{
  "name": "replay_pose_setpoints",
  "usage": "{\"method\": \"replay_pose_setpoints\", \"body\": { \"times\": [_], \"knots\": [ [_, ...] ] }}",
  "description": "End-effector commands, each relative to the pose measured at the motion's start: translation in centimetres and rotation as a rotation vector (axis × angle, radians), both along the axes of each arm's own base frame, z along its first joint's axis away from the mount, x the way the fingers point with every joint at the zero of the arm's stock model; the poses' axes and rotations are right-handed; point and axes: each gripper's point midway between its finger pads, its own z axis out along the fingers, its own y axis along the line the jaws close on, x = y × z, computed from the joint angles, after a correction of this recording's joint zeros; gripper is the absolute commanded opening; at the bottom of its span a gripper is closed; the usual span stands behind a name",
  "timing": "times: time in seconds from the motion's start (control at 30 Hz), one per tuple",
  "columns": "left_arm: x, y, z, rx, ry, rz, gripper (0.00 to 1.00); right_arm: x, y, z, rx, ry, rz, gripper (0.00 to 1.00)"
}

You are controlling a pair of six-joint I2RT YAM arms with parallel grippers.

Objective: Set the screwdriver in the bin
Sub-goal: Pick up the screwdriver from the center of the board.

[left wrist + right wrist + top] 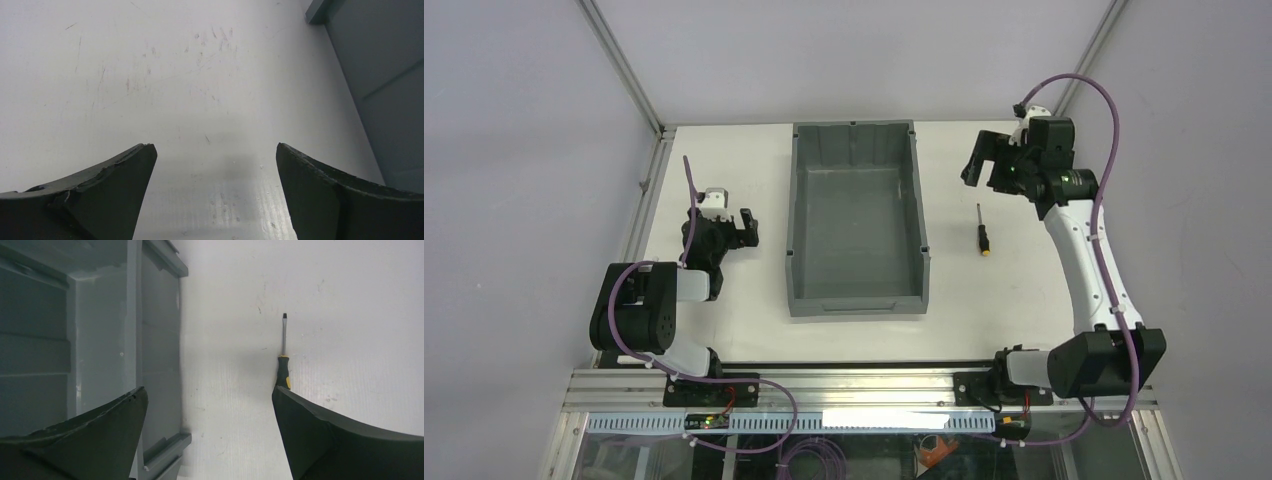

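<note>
While the screwdriver (982, 231) lies on the desk (1014, 290): approach step.
Right gripper (209, 390): spread wide, empty, nearby.
Left gripper (214, 145): spread wide.
Next: centre over handle, descend.

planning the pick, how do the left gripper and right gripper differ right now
The right gripper reaches far, beyond the screwdriver; the left gripper sits tucked back, left of the bin. The right gripper's camera sees the screwdriver; the left gripper's does not. Both are open and empty.
</note>
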Motion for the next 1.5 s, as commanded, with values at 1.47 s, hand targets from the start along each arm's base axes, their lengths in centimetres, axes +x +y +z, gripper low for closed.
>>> {"method": "replay_pose_setpoints", "body": {
  "times": [1.47],
  "knots": [
    [0.2,-0.6,1.5,-0.015,-0.054,-0.023,0.99,0.6,-5.7,-21.6,-0.246,0.603,-0.146,0.64]
  ]
}}
